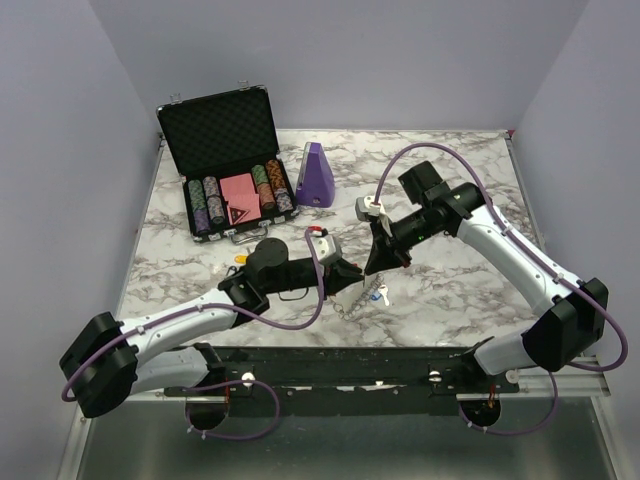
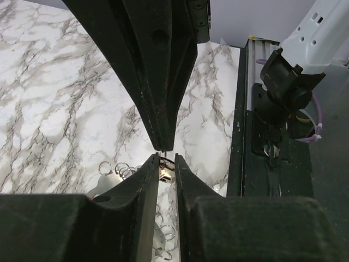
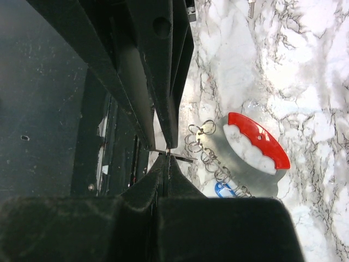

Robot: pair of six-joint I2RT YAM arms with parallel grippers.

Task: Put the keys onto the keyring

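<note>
While hovering tip to tip with the right claw (image 3: 165,159) over the marble desk (image 1: 470,180), grips a small silvery piece (image 2: 165,170) in the left claw (image 2: 165,159), with only a slit between the fingers (image 2: 144,185). Pinches a thin metal sliver (image 3: 184,159) in the right claw, fingers pressed flat together. Cannot tell if piece and sliver are one thing or two. Just below and beside the tips: the keyring (image 3: 259,139), red plastic arc with a chain of silvery rings running from it towards the tips. At the chain, a blue-tagged key (image 3: 221,189). Well apart, near the front of the open poker chip case (image 1: 220,130), a yellow-tagged key (image 1: 230,269). Right of the case, upright, a purple wedge-shaped block (image 1: 316,175).
</note>
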